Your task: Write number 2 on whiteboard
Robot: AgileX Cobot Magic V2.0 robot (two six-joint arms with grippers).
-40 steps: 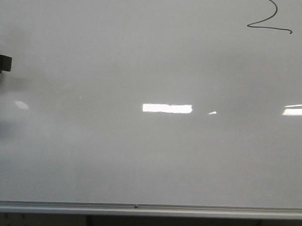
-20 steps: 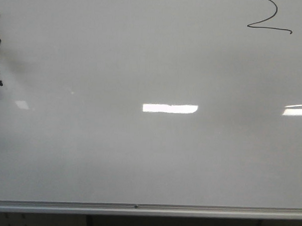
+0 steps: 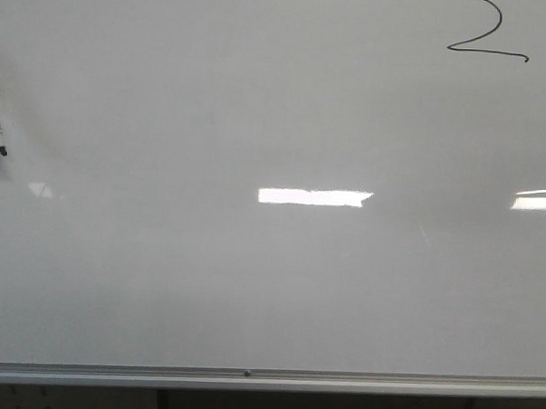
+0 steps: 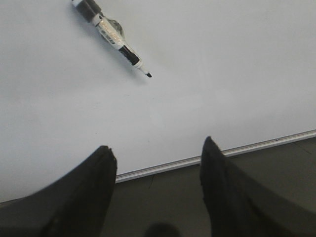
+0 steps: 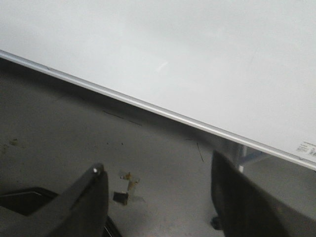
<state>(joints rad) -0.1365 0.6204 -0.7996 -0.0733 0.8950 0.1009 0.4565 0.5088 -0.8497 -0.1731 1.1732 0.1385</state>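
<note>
Showing one number 2 [image 3: 487, 31], one whiteboard [image 3: 269, 286], two pincers [image 4: 158, 163] [image 5: 158, 192] spread apart.

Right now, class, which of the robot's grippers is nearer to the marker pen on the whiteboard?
Left. The marker pen lies on the whiteboard ahead of the open left gripper. The right gripper, also open, sees only the board's rim and floor.

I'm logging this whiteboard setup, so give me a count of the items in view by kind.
Whiteboard: 1
Marker pen: 1
Written number 2: 1
Grippers: 2, left gripper and right gripper, both open and empty
Total: 5
</note>
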